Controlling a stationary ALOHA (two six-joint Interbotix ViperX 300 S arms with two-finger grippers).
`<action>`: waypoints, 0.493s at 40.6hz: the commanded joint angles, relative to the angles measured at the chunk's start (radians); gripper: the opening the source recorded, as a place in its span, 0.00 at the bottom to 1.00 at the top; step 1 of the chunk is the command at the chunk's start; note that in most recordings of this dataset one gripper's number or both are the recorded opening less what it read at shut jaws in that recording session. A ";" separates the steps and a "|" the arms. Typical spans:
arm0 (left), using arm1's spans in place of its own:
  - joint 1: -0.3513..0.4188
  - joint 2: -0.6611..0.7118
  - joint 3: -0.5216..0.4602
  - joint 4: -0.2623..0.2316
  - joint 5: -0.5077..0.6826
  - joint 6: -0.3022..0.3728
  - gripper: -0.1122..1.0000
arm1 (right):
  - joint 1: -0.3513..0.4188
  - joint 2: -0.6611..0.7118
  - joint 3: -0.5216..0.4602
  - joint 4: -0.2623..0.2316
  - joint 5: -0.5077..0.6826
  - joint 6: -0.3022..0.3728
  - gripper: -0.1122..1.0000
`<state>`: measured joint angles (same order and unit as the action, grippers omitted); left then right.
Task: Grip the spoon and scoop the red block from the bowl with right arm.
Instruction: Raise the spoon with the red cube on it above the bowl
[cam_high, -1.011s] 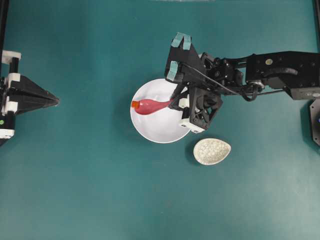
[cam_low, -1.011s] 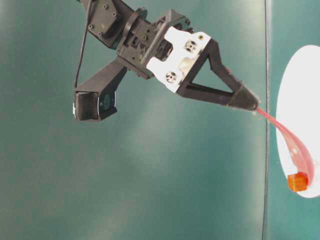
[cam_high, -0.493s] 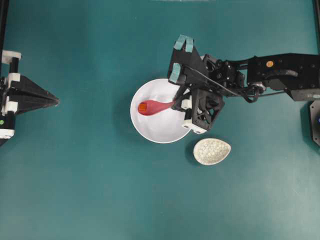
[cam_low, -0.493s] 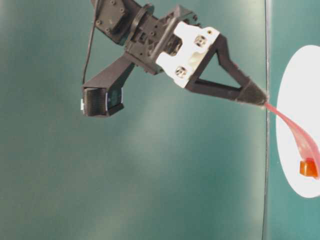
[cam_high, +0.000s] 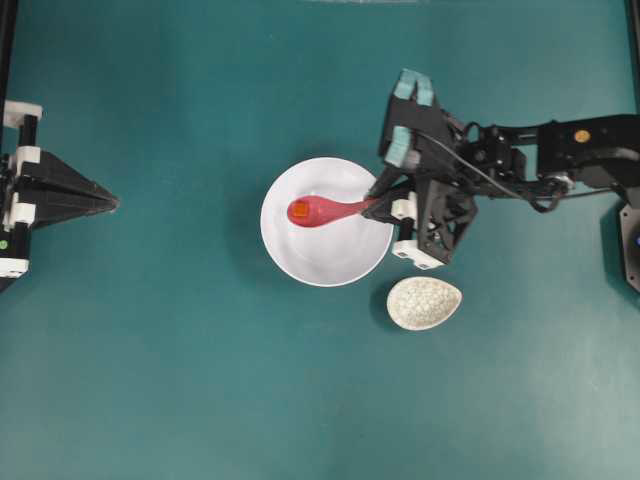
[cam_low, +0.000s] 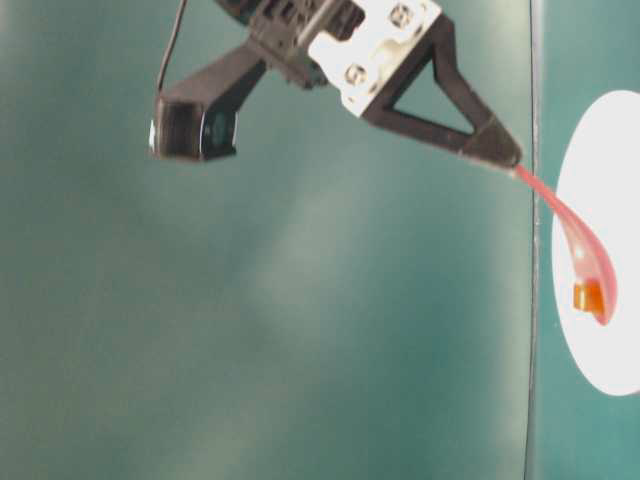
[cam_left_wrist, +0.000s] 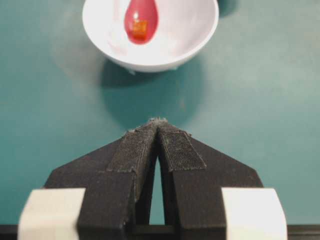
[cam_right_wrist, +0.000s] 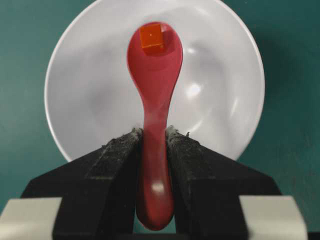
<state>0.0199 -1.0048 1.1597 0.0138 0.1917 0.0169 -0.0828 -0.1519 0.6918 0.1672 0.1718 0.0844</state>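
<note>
My right gripper (cam_high: 380, 203) (cam_right_wrist: 154, 134) is shut on the handle of the pink-red spoon (cam_high: 322, 210) (cam_right_wrist: 154, 90) (cam_low: 580, 255). The spoon's scoop hangs above the white bowl (cam_high: 330, 262) (cam_right_wrist: 220, 85) (cam_left_wrist: 190, 30), clear of its floor. The tiny red block (cam_high: 299, 211) (cam_right_wrist: 152, 38) (cam_low: 588, 296) (cam_left_wrist: 139, 28) lies inside the scoop near its tip. At the far left edge of the overhead view my left gripper (cam_high: 108, 202) (cam_left_wrist: 158, 122) rests shut, holding nothing and well away from the bowl.
A small speckled beige oval dish (cam_high: 424, 302) sits on the teal table just to the lower right of the bowl, below the right arm's wrist (cam_high: 440, 215).
The spoon slid under the red block at the bowl's left side and took it into the scoop. The right arm then rose and drew back to the right with the loaded spoon.
</note>
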 joint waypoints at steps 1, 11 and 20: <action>0.000 0.005 -0.029 0.003 0.002 -0.002 0.10 | 0.011 -0.046 0.014 0.003 -0.049 0.002 0.32; -0.002 0.005 -0.029 0.003 0.008 -0.002 0.10 | 0.023 -0.089 0.081 0.011 -0.133 0.003 0.32; -0.002 0.005 -0.029 0.003 0.011 -0.002 0.10 | 0.031 -0.095 0.091 0.014 -0.135 0.003 0.32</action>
<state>0.0199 -1.0048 1.1597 0.0153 0.2056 0.0169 -0.0583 -0.2255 0.7931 0.1779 0.0476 0.0859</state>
